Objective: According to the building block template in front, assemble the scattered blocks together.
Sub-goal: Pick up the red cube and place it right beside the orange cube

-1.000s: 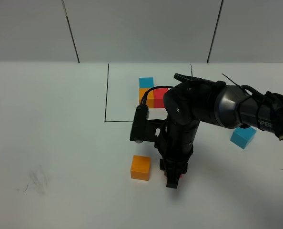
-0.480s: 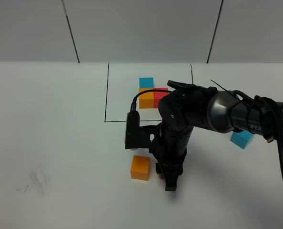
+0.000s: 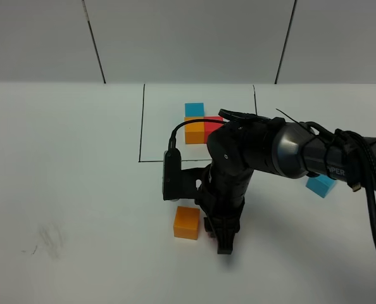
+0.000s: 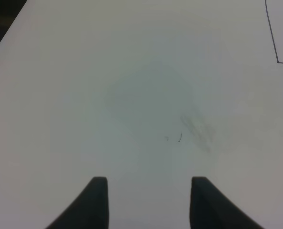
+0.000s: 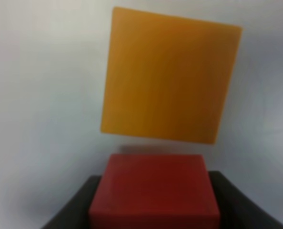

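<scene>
My right gripper point(image 3: 223, 242) reaches across the middle and points down at the table, shut on the red cube point(image 5: 153, 191). In the exterior view only a sliver of that red cube point(image 3: 209, 228) shows. It sits right beside the loose orange cube point(image 3: 187, 222), and in the right wrist view a thin shadowed gap separates it from the orange cube point(image 5: 167, 78). The loose light blue cube point(image 3: 321, 185) lies apart at the right. The template point(image 3: 199, 124) sits behind, inside the black drawn rectangle point(image 3: 141, 126). My left gripper point(image 4: 148, 202) hangs over bare table, holding nothing, only its dark fingertips point(image 4: 97, 202) showing.
The right arm point(image 3: 264, 152) and its cable cover part of the template's red cube and the rectangle's front line. A faint smudge point(image 3: 49, 237) marks the white table at the front left. A grey panelled wall rises behind the table.
The right arm has carried the red cube leftward, from a clear gap to right beside the loose orange cube. The other cubes have not moved.
</scene>
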Tool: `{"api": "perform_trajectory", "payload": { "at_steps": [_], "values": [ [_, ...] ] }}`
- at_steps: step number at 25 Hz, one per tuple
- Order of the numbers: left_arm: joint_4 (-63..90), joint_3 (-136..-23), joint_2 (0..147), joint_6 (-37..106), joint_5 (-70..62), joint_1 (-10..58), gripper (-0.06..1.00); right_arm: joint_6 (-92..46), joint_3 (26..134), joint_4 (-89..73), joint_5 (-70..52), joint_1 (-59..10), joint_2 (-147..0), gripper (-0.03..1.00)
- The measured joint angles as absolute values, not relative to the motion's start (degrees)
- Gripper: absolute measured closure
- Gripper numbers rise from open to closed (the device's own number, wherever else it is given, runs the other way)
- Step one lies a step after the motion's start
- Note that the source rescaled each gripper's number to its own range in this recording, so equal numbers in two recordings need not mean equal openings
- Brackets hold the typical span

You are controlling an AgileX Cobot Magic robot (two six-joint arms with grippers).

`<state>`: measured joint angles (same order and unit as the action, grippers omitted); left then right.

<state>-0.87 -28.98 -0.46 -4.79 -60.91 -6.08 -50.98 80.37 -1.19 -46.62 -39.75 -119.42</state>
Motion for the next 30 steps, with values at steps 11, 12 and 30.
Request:
{"api": "perform_trajectory", "payload": {
  "at_steps": [11, 12, 30],
  "values": [
    [-0.87, -28.98, -0.46, -4.79, -60.91, -6.08, 0.94, -49.78, 82.99, -1.41, -49.01, -39.75, -121.35, 0.95],
    [-0.87, -28.98, -0.46, -4.79, -60.91, -6.08, 0.94, -49.78, 82.99, -1.41, -49.02, -39.75, -121.48, 0.95],
    [-0.87, -28.98, -0.46, -4.79, -60.91, -6.08, 0.94, -49.94, 84.04, -3.89, -48.17, -40.87, -123.73, 0.95]
  ]
}}
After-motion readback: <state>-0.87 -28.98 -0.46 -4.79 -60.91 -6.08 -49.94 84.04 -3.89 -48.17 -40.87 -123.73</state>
